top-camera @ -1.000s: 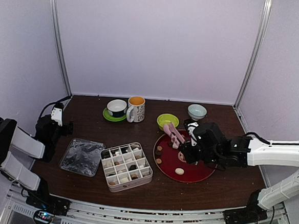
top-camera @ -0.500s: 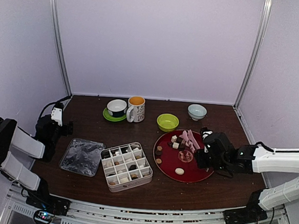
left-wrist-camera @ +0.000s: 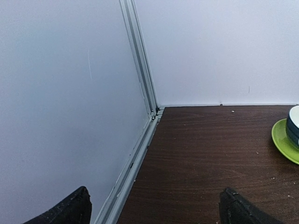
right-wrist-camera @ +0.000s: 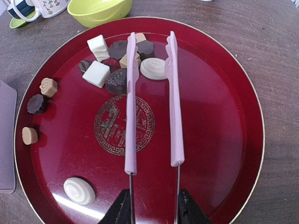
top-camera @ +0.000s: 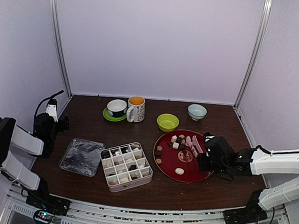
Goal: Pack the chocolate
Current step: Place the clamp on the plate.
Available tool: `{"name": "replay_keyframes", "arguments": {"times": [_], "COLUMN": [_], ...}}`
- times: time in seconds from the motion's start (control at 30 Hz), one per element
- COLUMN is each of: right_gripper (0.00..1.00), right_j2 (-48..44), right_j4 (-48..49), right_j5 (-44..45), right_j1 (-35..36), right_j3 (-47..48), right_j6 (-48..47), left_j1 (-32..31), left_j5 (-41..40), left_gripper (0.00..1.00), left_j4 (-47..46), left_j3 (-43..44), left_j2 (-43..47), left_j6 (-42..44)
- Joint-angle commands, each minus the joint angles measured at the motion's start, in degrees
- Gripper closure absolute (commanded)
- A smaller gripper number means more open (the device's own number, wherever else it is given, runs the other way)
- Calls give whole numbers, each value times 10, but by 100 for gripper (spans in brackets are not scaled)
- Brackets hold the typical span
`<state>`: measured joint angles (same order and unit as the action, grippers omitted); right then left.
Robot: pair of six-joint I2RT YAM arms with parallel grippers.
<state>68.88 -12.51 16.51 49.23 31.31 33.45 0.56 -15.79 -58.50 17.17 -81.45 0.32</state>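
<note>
Between my right jaws sit the pink tongs (right-wrist-camera: 131, 107), pinched at their handle end, with the two blades left standing apart. Their long axis runs straight ahead of the jaws across the red plate (right-wrist-camera: 219, 140). Just at the blade tips lies the chocolate (right-wrist-camera: 117, 80), a huddle of dark, tan and white pieces. One cream swirled round (right-wrist-camera: 153, 68) sits between the two tips, close to the right blade, so I judge a squeeze would close on it with little reaching. More pieces lie to the left of the blades, and another cream swirl (right-wrist-camera: 79, 190) lies close by the jaws on their left. Farther left, off the plate, stands the divided box (top-camera: 126, 167), some of its cells already holding pieces.

My left jaws are spread wide and hold nothing. They face the far corner of the desk (left-wrist-camera: 196, 154), well apart from the plate, so the right arm is plainly the nearer.

For writing, I find only a gold ornament (right-wrist-camera: 124, 131) at the plate's centre and dark marks on the mug (right-wrist-camera: 44, 7), too small to read.
</note>
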Motion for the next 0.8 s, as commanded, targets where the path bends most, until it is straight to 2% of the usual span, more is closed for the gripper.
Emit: {"name": "replay_keyframes", "arguments": {"times": [0.0,0.33,0.4,0.47,0.6,0.77], "right_gripper": [67,63,62,62,59,54], "right_j2": [8,14,13,12,14,5], "right_j4": [13,4,8,10,7,3], "right_j5": [3,-10,-15,-23,-28,-31], "right_j1": [-4,-13,-16,-18,-22,-26], "right_j3": [-5,-9,-16,-21,-24,-19], "right_j6": [9,8,15,19,20,9], "left_j1": [3,1,-4,-4,-5,-5], "left_j5": [-7,-21,-58,-84,-68,-41], "left_gripper": [2,2,2,2,2,2], "left_j4": [-12,-6,47,174,371,465], "left_j3": [10,10,23,68,148,161], "left_j2": [-3,8,45,87,139,195], "left_j6": [-9,-10,-18,-30,-72,-152]}}
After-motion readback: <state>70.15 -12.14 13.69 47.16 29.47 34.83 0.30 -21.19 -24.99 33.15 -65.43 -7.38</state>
